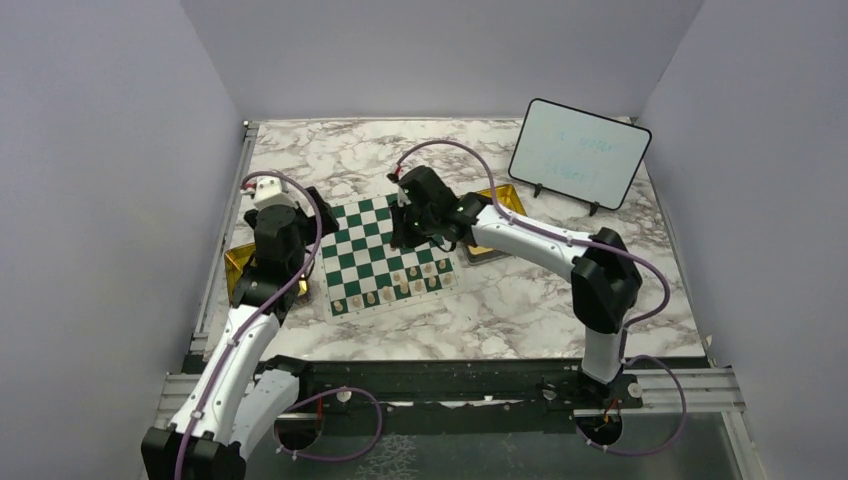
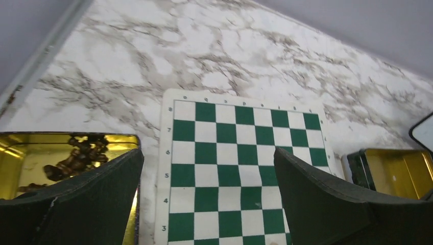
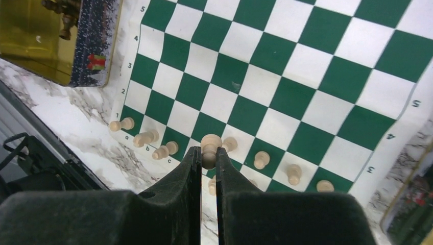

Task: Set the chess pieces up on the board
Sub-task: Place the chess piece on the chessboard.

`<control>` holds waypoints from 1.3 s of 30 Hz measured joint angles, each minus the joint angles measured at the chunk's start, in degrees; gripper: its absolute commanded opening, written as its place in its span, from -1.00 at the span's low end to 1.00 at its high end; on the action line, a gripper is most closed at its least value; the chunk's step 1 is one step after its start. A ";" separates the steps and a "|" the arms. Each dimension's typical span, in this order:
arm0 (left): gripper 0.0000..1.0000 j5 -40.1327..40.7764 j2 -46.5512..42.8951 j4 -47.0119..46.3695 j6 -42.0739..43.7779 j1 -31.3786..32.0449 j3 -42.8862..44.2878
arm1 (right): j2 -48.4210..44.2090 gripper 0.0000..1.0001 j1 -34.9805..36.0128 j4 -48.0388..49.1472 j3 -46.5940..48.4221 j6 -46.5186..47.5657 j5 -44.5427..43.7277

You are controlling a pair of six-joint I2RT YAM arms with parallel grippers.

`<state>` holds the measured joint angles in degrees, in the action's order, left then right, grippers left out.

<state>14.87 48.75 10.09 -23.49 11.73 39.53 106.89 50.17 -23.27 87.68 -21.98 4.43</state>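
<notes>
Right fingers (image 3: 190,173) clamp a cream chess piece (image 3: 210,149), base past their tips, over the board (image 3: 265,76); left fingers (image 2: 92,201) spread apart.

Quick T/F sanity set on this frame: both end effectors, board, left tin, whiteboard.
1. The right end effector is shut on a cream chess piece. True.
2. The left end effector also holds a piece. False: it is wide open with nothing in it.
3. Cream pieces stand along the edge of the board nearest the arm bases. True.
4. The gold tin left of the board is empty. False: dark pieces lie in it.
5. The whiteboard lies flat on the board. False: it stands propped at the far right, off the board.
</notes>
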 measured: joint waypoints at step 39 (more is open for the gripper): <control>0.98 38.77 -6.56 7.50 -0.13 0.39 -2.16 | 18.82 -0.86 11.02 -10.25 14.49 1.07 -13.16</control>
<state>53.65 42.19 17.58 -23.62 12.12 37.36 125.71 61.19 -33.52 102.17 -20.91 -8.73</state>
